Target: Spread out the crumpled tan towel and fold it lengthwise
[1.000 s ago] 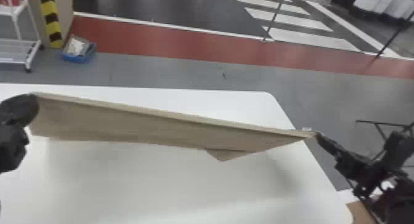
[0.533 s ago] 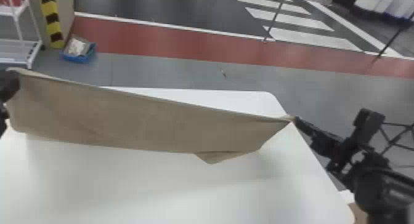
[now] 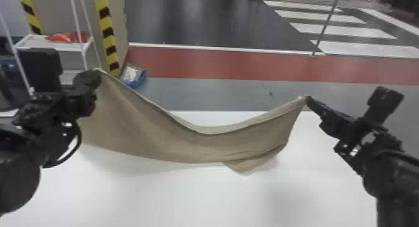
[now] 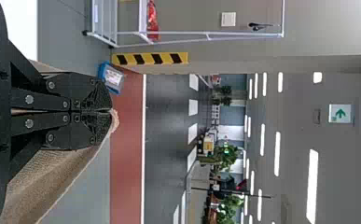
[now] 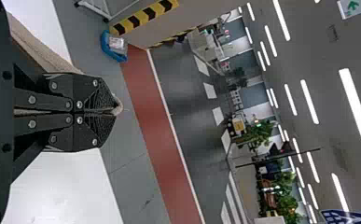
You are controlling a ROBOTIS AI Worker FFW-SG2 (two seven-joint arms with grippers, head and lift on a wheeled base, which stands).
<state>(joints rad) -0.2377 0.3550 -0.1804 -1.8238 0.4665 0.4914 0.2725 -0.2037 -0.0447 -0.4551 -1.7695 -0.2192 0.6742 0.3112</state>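
evidently the tan towel (image 3: 187, 145) is up off its corners, slung between two pincers above the white desk (image 3: 193, 198). the left pincer (image 4: 110, 111) is pressed together on one upper corner, with a bit of cloth poking out past its tips; the right pincer (image 5: 115, 111) has the other upper corner nipped just the same way.

what matters, from where i'm standing, is how the long side lies. it runs crosswise over the desk, from the robot's left arm to its right, and the top edge (image 3: 215, 129) dips in a slack curve between the two holds. the left hold looks the higher one. the body of the cloth hangs below that edge, and each arm has its own end, so neither would need to reach across the other. lower down, nearer the right pincer than the left, a small flap (image 3: 244, 167) juts out under the bottom edge. whether it touches the desk i can't make out.

i'd judge the spreading out is well along and the lengthwise fold yet to be made. the next move likely wants the pincers drawn apart until that dip is gone, and levelled, before the cloth goes down. laid slack like this, it could well ruck up in the middle, and the flap might get trapped underneath.
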